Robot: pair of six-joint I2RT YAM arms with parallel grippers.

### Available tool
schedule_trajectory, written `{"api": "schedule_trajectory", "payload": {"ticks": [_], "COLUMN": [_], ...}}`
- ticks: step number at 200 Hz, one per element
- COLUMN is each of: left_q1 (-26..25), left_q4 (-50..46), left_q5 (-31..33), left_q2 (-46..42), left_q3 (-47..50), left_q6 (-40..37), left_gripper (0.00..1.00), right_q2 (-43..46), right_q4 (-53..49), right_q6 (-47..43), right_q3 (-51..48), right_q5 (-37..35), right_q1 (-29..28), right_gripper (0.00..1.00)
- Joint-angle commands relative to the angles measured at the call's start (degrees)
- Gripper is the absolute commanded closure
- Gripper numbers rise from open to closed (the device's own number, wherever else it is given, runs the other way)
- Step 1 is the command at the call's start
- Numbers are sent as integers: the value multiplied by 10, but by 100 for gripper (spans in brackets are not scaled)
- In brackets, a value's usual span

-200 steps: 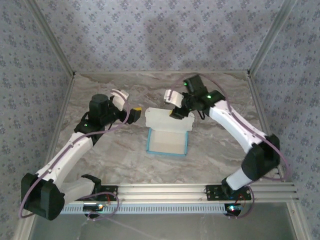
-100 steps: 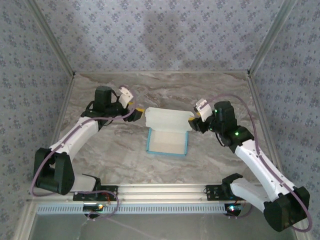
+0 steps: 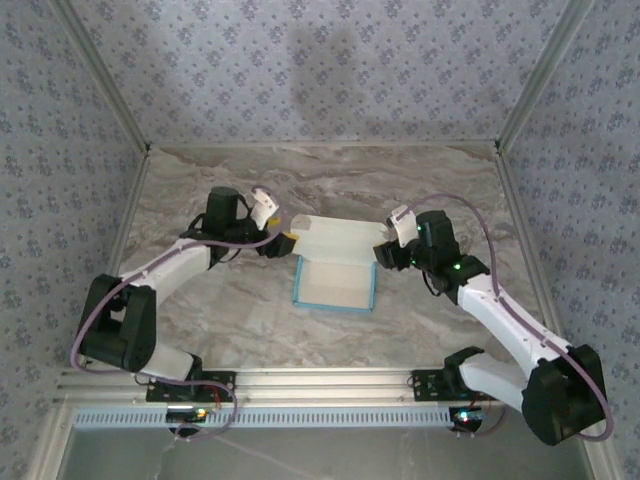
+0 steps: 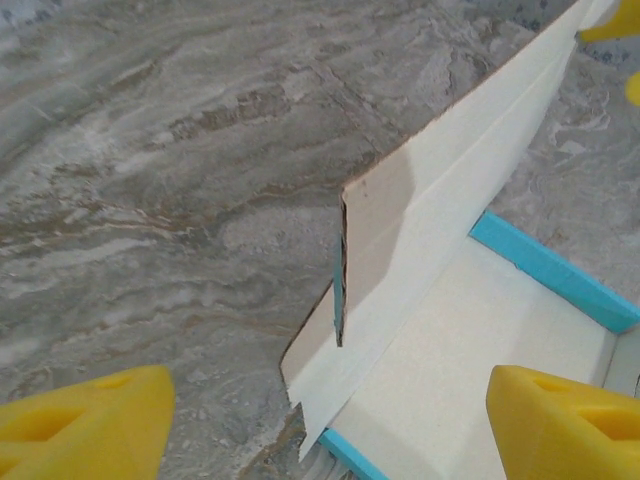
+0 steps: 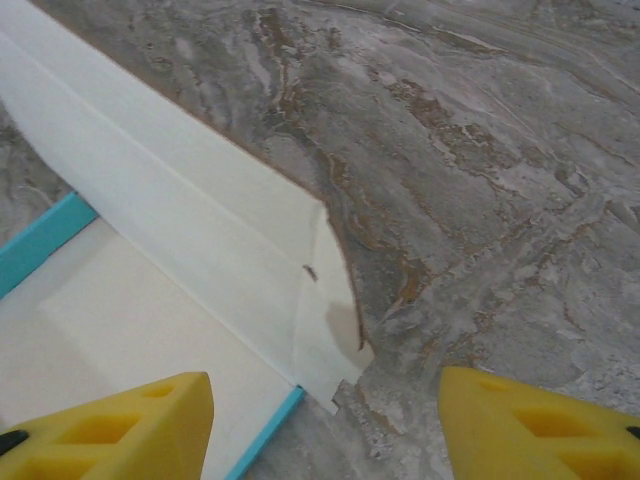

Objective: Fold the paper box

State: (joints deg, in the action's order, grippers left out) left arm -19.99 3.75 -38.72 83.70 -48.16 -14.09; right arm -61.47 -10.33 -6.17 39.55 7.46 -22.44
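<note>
Overhead view from above and behind, downward; wrist views close, at opposite corners of the paper box (image 3: 335, 280)

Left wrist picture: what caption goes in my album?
Open left gripper faces the upright corner flap of the paper box.

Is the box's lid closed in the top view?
No, the lid stands up at the far edge, leaving the pale inside of the box exposed.

Your left arm (image 3: 170, 265) and right arm (image 3: 505, 315) wear white shells between black joint blocks, each trailed by a looping mauve cable (image 3: 76, 335), and the left pincer (image 3: 283, 240) and right pincer (image 3: 383, 252) carry blunt yellow wedge-shaped fingers (image 4: 85, 420).
</note>
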Motion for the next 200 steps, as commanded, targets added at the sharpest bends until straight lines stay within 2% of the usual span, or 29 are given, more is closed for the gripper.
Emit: {"api": "schedule_trajectory", "payload": {"ticks": [1, 41, 97, 157, 185, 200], "left_q1": [-9, -21, -28, -40, -53, -60], "left_q4": [16, 12, -4, -15, -18, -17], "left_q5": [3, 18, 43, 57, 73, 93], "left_q2": [9, 17, 20, 24, 23, 17], "left_q3": [-24, -28, -38, -43, -42, -40], "left_q6": [-15, -16, -6, 11, 28, 40], "left_gripper": [20, 28, 50, 70, 82, 87], "right_q2": [-18, -56, -89, -113, -116, -113], "right_q4": [14, -5, -20, -26, -27, -27], "right_q6": [3, -5, -5, 11, 48, 68], "right_q3": [10, 40, 70, 82, 90, 92], "right_q5": [-11, 20, 56, 7, -24, -47], "right_q1": [12, 26, 15, -26, -39, -49], "right_gripper": [35, 41, 59, 70, 82, 85]}}
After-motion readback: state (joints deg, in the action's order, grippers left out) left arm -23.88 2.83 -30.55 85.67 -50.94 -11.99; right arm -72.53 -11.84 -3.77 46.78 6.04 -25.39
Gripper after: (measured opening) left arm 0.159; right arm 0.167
